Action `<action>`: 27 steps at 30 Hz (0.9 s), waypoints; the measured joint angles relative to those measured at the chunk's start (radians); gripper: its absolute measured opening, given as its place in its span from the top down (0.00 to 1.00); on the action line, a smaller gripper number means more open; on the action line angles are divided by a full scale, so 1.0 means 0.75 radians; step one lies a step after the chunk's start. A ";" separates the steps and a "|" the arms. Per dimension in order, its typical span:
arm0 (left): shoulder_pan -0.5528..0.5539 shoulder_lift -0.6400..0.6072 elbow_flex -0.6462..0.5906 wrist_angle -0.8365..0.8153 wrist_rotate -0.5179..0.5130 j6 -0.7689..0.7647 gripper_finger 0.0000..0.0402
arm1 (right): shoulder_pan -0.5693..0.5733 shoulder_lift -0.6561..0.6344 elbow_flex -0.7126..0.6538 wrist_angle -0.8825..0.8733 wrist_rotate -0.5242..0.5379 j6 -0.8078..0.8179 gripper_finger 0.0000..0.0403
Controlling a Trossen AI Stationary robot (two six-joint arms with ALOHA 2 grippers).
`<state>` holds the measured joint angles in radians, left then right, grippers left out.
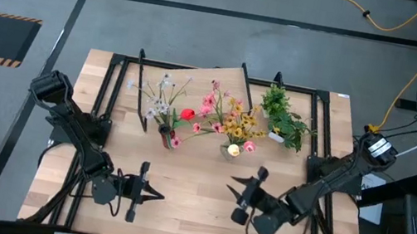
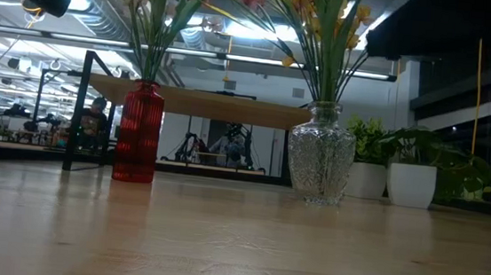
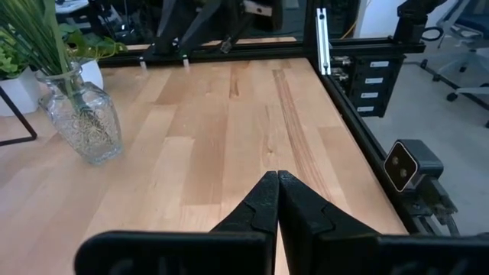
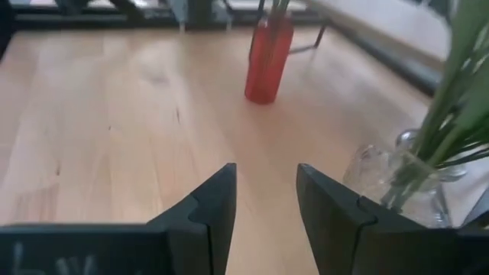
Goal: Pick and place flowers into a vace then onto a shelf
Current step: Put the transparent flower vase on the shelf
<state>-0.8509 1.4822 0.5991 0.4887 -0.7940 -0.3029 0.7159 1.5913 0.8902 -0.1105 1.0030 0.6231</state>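
Observation:
Two bunches of flowers stand in vases on the tabletop, in front of the shelf. A red vase holds white, pink and red flowers. A clear glass vase holds yellow and pink flowers. My left gripper is shut and hovers over the near left of the table, pointing right. My right gripper is open and empty. It sits near and slightly right of the glass vase, pointing left.
A bushy green plant in a white pot stands right of the glass vase. The shelf's black legs reach forward beside the vases. Bare tabletop lies between the two grippers. A black frame runs along the table's edges.

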 joint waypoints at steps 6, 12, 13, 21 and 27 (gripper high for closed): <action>0.000 0.000 0.000 0.000 0.000 0.000 0.99 | -0.091 0.001 -0.030 -0.001 -0.094 0.002 0.61; 0.000 0.000 0.000 -0.003 0.001 0.002 0.99 | -0.126 0.001 -0.037 0.004 -0.099 0.001 0.51; 0.000 0.000 0.000 -0.003 0.001 0.002 0.99 | -0.126 0.001 -0.037 0.004 -0.094 0.001 0.49; 0.000 0.000 0.000 -0.002 0.001 0.013 0.99 | -0.101 0.001 -0.037 0.029 -0.085 -0.030 0.44; 0.000 0.000 0.000 -0.001 0.002 0.013 0.99 | -0.100 -0.011 -0.037 -0.059 -0.074 -0.049 0.42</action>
<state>-0.8509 1.4822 0.5995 0.4877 -0.7929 -0.2929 0.6411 1.5833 0.8623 -0.1549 0.9473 0.5866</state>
